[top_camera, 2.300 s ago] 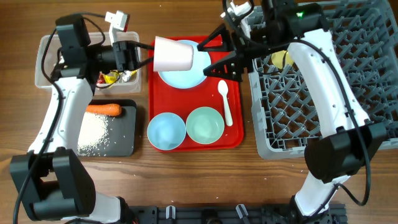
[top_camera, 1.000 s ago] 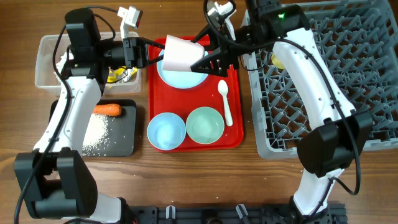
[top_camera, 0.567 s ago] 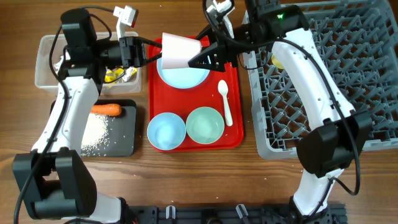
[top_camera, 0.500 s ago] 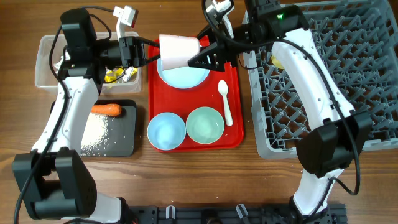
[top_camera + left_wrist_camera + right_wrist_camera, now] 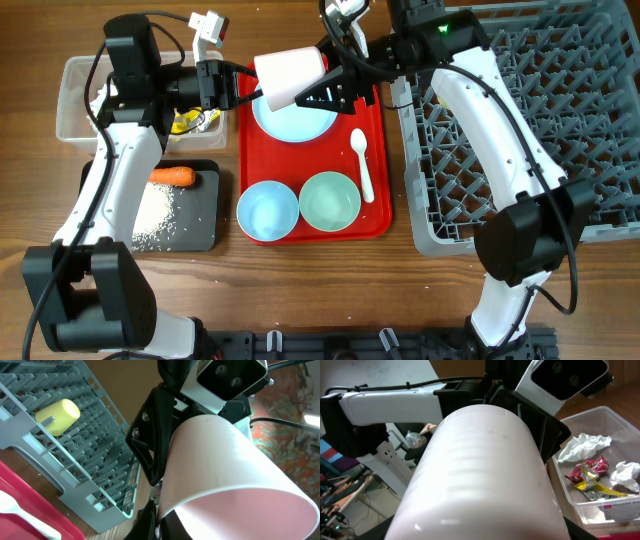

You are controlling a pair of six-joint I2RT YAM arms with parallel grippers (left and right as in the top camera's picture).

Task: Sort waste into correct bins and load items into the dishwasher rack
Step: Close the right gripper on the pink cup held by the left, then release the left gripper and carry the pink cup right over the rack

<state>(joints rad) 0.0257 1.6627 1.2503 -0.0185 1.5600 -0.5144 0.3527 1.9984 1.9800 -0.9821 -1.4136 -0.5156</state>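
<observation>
Your left hand (image 5: 242,88) pinches rim of pink cup (image 5: 290,75), now higher off plate (image 5: 300,124); your right hand (image 5: 320,82) has closed in, straddling body, grip unclear. Handover toward rack (image 5: 500,150) pending.

The pink cup (image 5: 225,460) – smooth, glossy plastic; the rack (image 5: 600,120) grey moulded plastic; the table (image 5: 320,280) grained wood.

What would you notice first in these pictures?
A pale pink plastic cup hangs in mid-air above the flat red tray, with the left gripper and right gripper at either end. On the robot's right sits the big grey pegged dishwasher rack, with a yellow cup lying inside.
</observation>
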